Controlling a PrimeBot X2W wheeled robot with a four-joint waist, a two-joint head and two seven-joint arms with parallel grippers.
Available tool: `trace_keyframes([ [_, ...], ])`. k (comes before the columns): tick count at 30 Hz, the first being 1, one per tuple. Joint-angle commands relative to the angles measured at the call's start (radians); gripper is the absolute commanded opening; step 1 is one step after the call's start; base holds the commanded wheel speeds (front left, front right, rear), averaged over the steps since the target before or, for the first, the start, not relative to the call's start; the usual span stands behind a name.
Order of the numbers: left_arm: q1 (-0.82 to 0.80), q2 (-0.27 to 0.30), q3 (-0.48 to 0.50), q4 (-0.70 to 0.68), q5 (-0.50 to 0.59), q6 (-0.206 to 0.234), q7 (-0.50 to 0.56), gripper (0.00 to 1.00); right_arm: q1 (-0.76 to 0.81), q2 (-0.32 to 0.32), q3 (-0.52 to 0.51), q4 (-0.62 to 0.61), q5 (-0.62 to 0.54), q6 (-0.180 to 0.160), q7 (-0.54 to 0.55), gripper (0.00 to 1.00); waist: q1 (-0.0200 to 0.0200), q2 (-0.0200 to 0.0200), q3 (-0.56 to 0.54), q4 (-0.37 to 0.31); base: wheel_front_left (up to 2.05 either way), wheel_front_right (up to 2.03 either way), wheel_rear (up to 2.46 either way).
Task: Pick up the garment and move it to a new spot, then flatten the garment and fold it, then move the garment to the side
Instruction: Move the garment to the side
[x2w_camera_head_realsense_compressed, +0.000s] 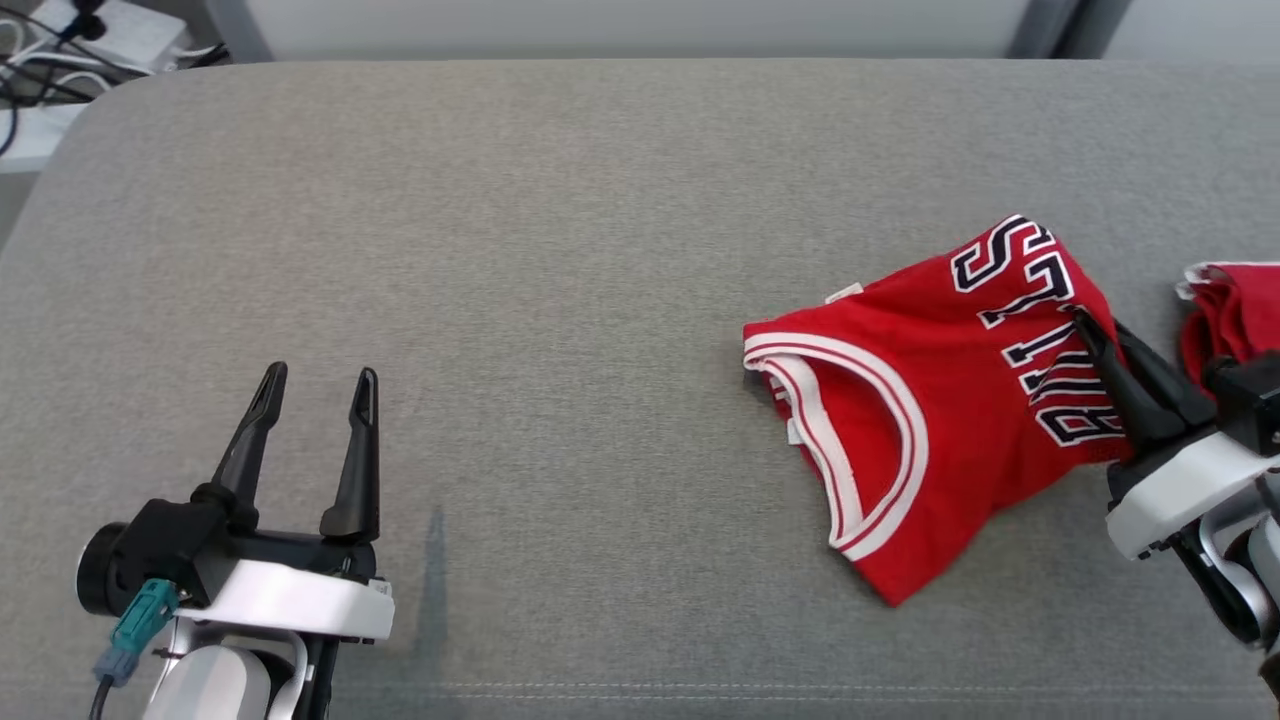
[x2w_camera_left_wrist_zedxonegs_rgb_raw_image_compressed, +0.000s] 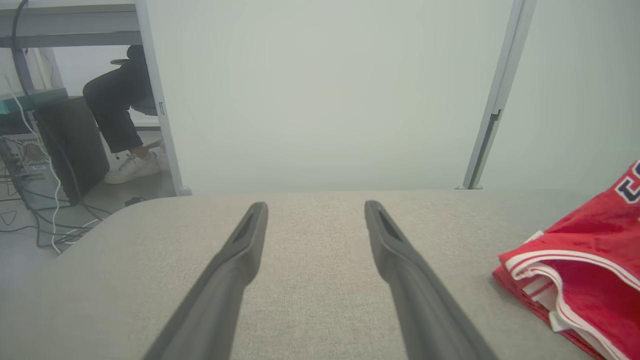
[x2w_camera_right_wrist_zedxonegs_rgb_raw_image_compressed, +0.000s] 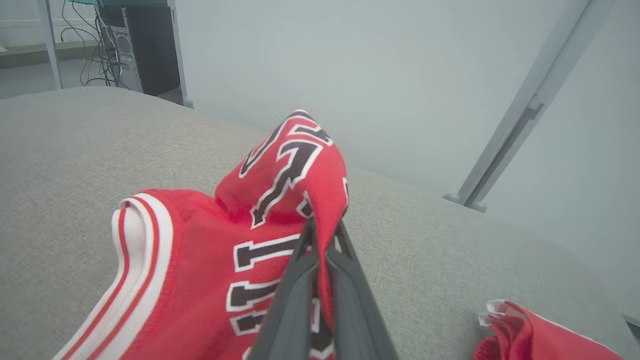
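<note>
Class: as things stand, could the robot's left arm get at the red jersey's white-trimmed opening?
Probably yes: the left gripper is open, and bare grey surface lies between it and the jersey. The right gripper pinches its far lettered side.

Bright, soft and even, without glare. Leaves only a faint shadow (x2w_camera_head_realsense_compressed: 435, 560) beside the left gripper (x2w_camera_head_realsense_compressed: 322, 372). Looks slightly blurred close up in wrist views.

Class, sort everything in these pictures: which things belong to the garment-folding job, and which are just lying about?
Belongs to the job:
red jersey
right gripper, jaws shut on the jersey
left gripper, jaws open
grey table

Just lying about:
second red cloth
cables
computer tower
person's shoe
</note>
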Motion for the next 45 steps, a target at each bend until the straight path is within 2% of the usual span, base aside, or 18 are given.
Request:
trace_keyframes([
  [1,-0.057,0.018,0.043,-0.029,0.013,-0.009,-0.010,1.00,0.024,-0.023,-0.007,-0.032,-0.012,-0.003,-0.018,0.00,0.0000,0.0000,0.014,-0.061,0.00,0.00,0.00],
  [9,-0.098,0.019,0.036,-0.035,0.034,-0.030,-0.010,1.00,-0.006,-0.043,-0.037,-0.109,-0.034,-0.003,0.042,0.00,0.0000,0.0000,0.052,-0.198,0.00,0.00,0.00],
  [15,-0.155,0.028,0.020,-0.039,0.048,-0.044,-0.007,1.00,-0.152,-0.104,-0.012,-0.061,0.012,-0.003,0.084,0.00,0.0000,0.0000,0.116,-0.257,0.00,0.00,0.00],
  [21,-0.219,0.020,-0.013,-0.036,0.058,-0.064,-0.004,1.00,-0.296,-0.195,0.006,0.059,0.076,-0.003,0.103,0.00,0.0000,0.0000,0.187,-0.247,0.00,0.00,0.00],
  [25,-0.252,0.010,-0.036,-0.029,0.061,-0.078,-0.003,1.00,-0.329,-0.244,-0.034,0.164,0.136,-0.003,0.097,0.00,0.0000,0.0000,0.232,-0.226,0.00,0.00,0.00],
  [32,-0.287,0.015,-0.062,-0.027,0.065,-0.098,0.010,1.00,-0.341,-0.228,-0.105,0.388,0.173,-0.003,0.047,0.00,0.0000,0.0000,0.292,-0.208,0.00,0.00,0.00],
  [33,-0.292,0.017,-0.065,-0.027,0.066,-0.101,0.013,1.00,-0.349,-0.221,-0.127,0.441,0.170,-0.003,0.047,0.91,0.0000,0.0000,0.299,-0.205,0.00,0.00,0.00],
  [34,-0.298,0.019,-0.067,-0.030,0.067,-0.102,0.016,1.00,-0.359,-0.217,-0.147,0.493,0.160,-0.003,0.044,1.00,0.0000,0.0000,0.307,-0.201,0.00,0.00,0.00],
  [36,-0.310,0.022,-0.072,-0.033,0.071,-0.106,0.019,1.00,-0.380,-0.196,-0.188,0.583,0.145,-0.003,0.032,1.00,0.0000,0.0000,0.318,-0.191,0.00,0.00,0.00],
  [39,-0.313,0.032,-0.068,-0.036,0.073,-0.101,0.024,1.00,-0.399,-0.156,-0.211,0.641,0.119,-0.003,0.003,1.00,0.0000,0.0000,0.321,-0.184,0.00,0.00,0.00],
  [45,-0.289,0.048,-0.046,-0.038,0.064,-0.084,0.025,1.00,-0.408,-0.120,-0.235,0.614,0.083,-0.003,-0.020,1.00,0.0000,0.0000,0.298,-0.183,0.00,0.00,0.00],
])
